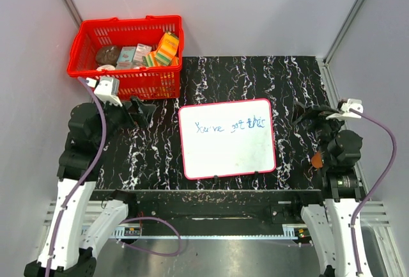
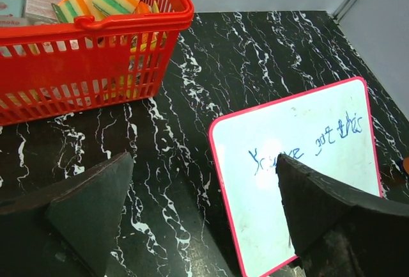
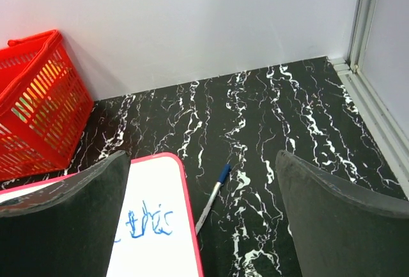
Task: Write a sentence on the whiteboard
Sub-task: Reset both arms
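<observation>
The whiteboard (image 1: 223, 158), white with a thin red frame, lies flat mid-table. Across its upper half runs the sentence (image 1: 230, 125) in thin blue handwriting. In the left wrist view the whiteboard (image 2: 332, 181) lies at the right, and the sentence (image 2: 307, 144) is partly behind my right-hand finger. My left gripper (image 1: 144, 109) hovers open just off the board's left edge, holding nothing. My right gripper (image 1: 305, 112) is open and empty past the board's upper right corner. A blue-capped marker (image 3: 213, 197) lies on the table beside that corner, between the right gripper's (image 3: 203, 155) fingers and below them.
A red basket (image 1: 124, 75) holding striped sponges (image 1: 167, 48) and small packets stands at the back left, close to the left gripper. Grey walls close the table at the back and both sides. An orange object stands on the table, partly hidden by the right arm.
</observation>
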